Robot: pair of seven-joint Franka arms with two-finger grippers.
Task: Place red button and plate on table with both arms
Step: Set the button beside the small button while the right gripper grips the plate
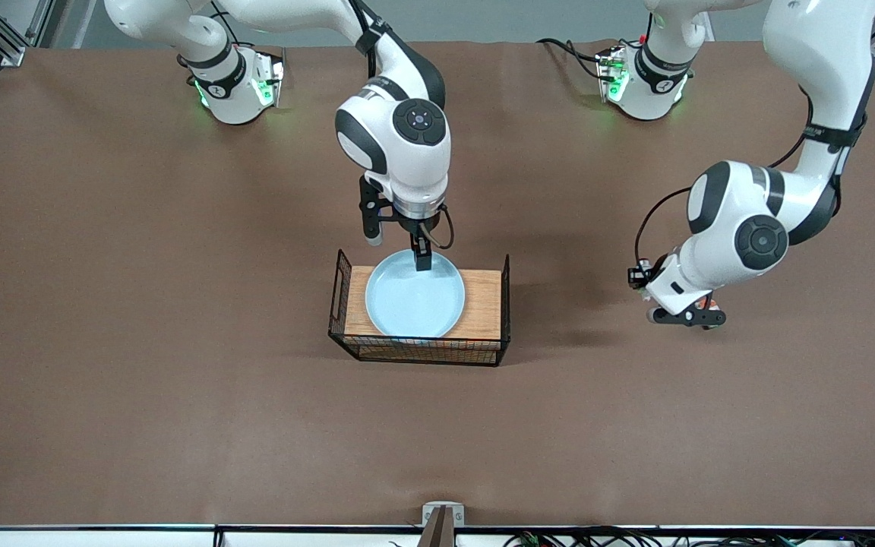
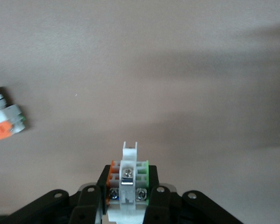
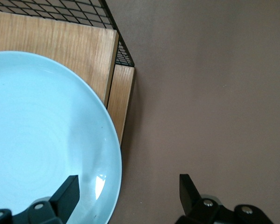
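We see the right gripper [image 1: 399, 247] spread wide at the rim of the round pale-blue shallow plate [image 1: 415, 295], one finger [image 3: 65, 196] over the plate's inside and the other outside the rim. The plate lies on the wooden top of the black wire basket [image 1: 483, 300], which stands mid-table on the plain brown matte table [image 1: 141, 342].

Toward the left arm's end of the table, the left gripper [image 1: 692, 317] hangs low over the brown surface. In the left wrist view its fingers [image 2: 156, 200] pinch a small white plastic push-button part with orange and green sides and silver screws [image 2: 128, 184]. A second small silver-and-white part with an orange block [image 2: 4, 119] lies on the table near it, apart from the gripper.
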